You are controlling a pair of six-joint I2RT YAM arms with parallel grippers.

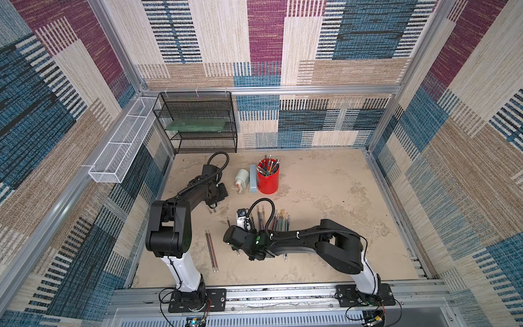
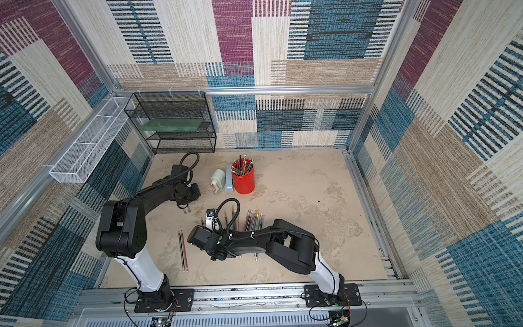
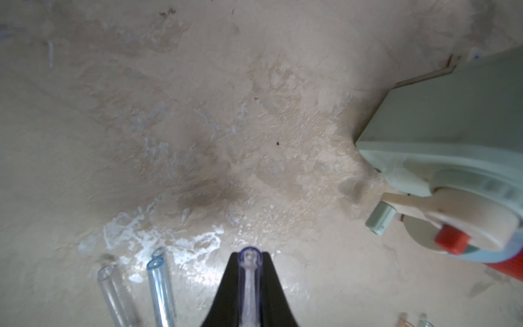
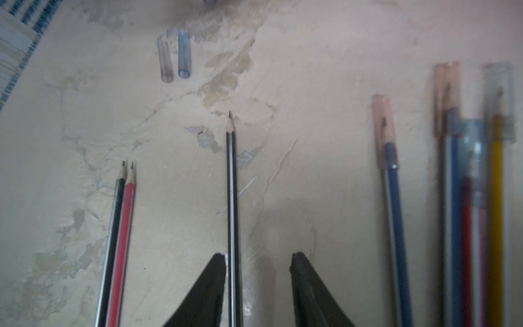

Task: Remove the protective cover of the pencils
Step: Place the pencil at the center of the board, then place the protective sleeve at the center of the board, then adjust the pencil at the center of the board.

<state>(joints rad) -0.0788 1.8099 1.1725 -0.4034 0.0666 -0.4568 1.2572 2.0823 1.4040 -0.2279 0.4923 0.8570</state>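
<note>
Two tools noted: I find the left tool (image 3: 249, 256) clamped shut on a clear cap (image 3: 249, 283), likely for discarding beside two loose caps (image 3: 160, 288), and the right tool (image 4: 258, 256) parted, a bare pencil (image 4: 232, 184) against one jaw, capped pencils (image 4: 396, 212) alongside.

Patchwork woven walls (image 1: 266, 42), mottled beige floor (image 1: 325, 184) — black mesh shelf (image 1: 198, 141)

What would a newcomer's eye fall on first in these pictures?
The red cylindrical cup crammed with pencils stands out at the back. Nearer the front lies a row of colourful capped pencils. The left gripper is shut on a clear plastic cap; the right gripper stands open, a bare black-striped pencil between its jaws.
</note>
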